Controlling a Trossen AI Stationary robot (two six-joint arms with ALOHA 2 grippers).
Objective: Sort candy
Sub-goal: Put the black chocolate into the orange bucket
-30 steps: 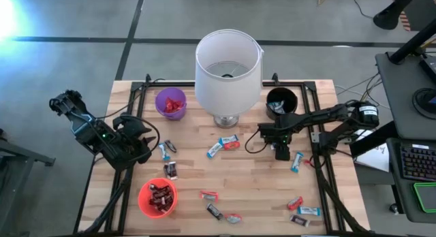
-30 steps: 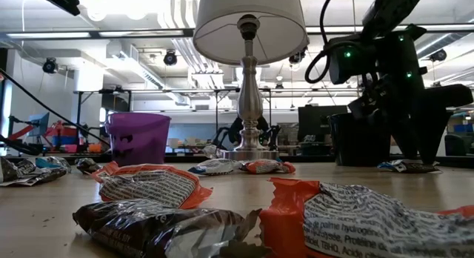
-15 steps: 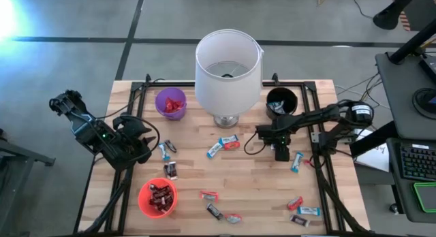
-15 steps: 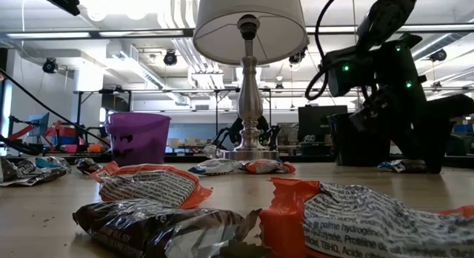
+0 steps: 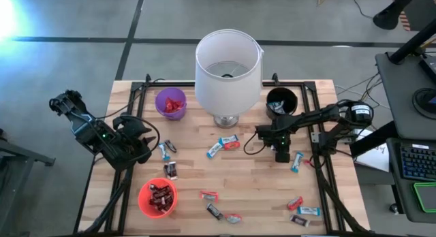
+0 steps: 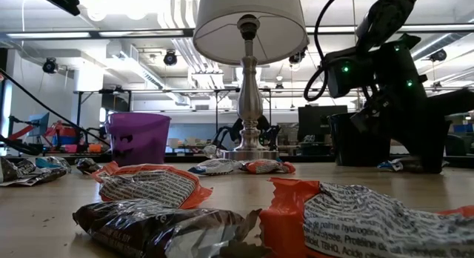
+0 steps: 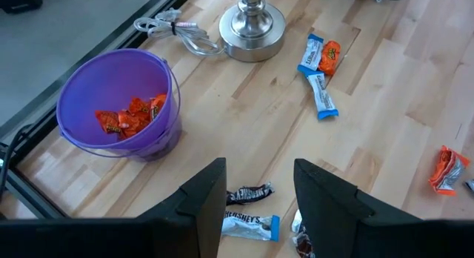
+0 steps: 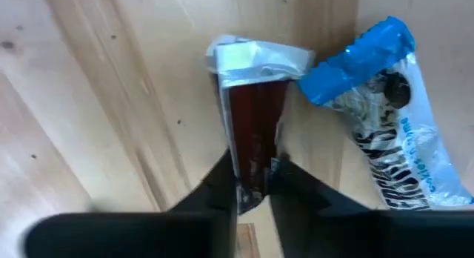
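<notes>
The lamp (image 5: 228,73) stands at the back middle of the wooden table (image 5: 259,189), and everything else is placed from it.

Far to the lamp's left, the left gripper (image 5: 139,136) waits high above the table's left edge, its jaws open and holding nothing. Its wrist view looks past them to a dark bar (image 7: 249,193) and a blue-and-white bar (image 7: 250,227) lying on the wood. Just left of the lamp sits the purple cup (image 5: 170,103) with red-orange candy inside (image 7: 132,114). Farther forward on that side, the red cup (image 5: 157,197) holds dark bars.

In front of the lamp's base lie a blue-and-white candy (image 5: 214,150) and a red one (image 5: 229,141), touching or nearly so. More candy is scattered toward the table's front edge: a red piece (image 5: 208,195), a dark piece (image 5: 214,210).

To the lamp's right stands the black cup (image 5: 281,101). Just in front of that cup, the right gripper (image 5: 281,154) is down at the table, its jaws closed on one end of a dark brown candy (image 8: 252,139). A blue-and-white bar (image 8: 385,154) lies just beside it. Toward the front right corner lie a red candy (image 5: 294,203) and a blue-and-white one (image 5: 308,211).
</notes>
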